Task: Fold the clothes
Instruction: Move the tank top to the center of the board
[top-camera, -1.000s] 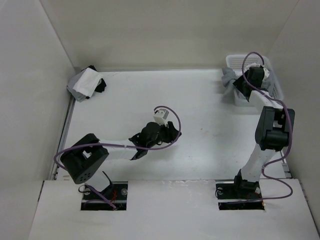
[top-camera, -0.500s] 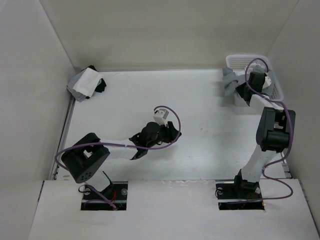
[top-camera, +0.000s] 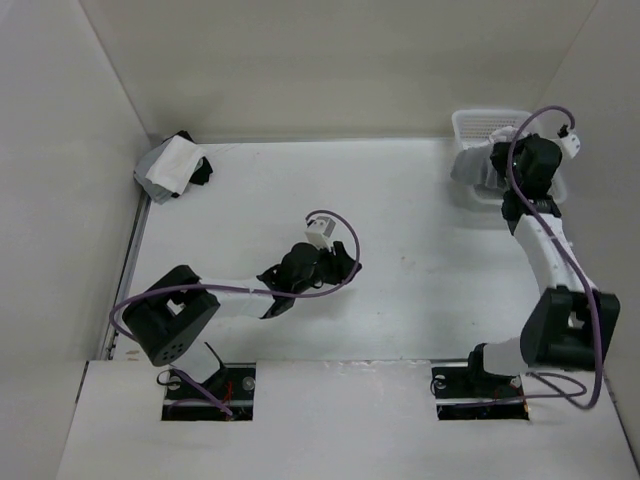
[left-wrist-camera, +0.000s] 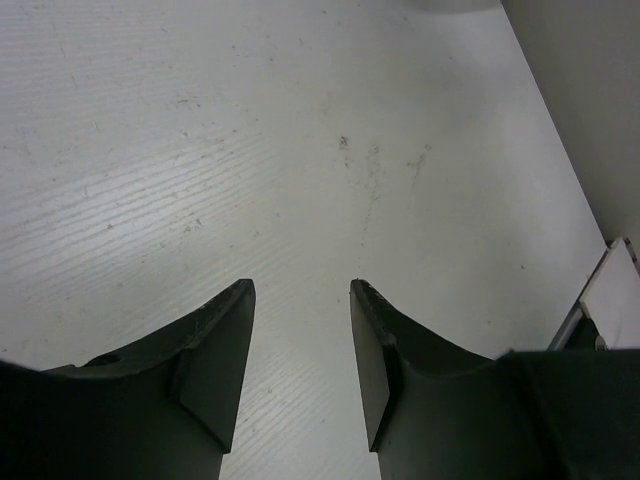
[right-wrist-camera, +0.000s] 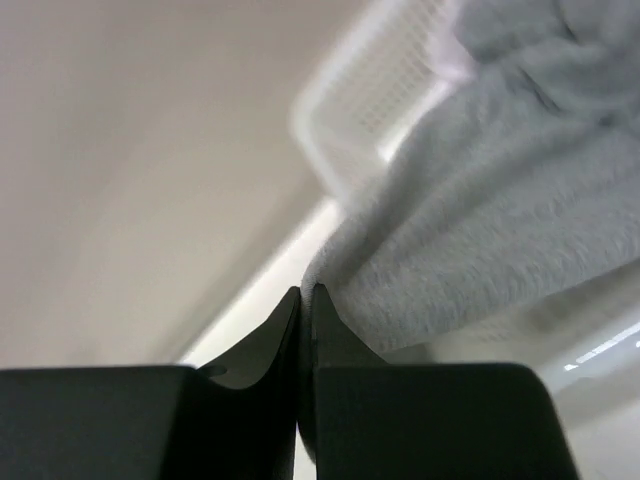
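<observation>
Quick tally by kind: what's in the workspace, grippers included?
Grey garment: 1
Clothes pile: 1
White basket: 1
Grippers: 2 (left gripper, right gripper)
Total: 5

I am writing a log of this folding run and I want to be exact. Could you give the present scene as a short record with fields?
left gripper: open, empty, above the bare table
right gripper: jaws closed on an edge of the grey garment
grey garment: hangs over the rim of the white basket, far right corner
pile of clothes: far left corner, a white piece on top of grey and black
folding: not yet begun on the grey garment
</observation>
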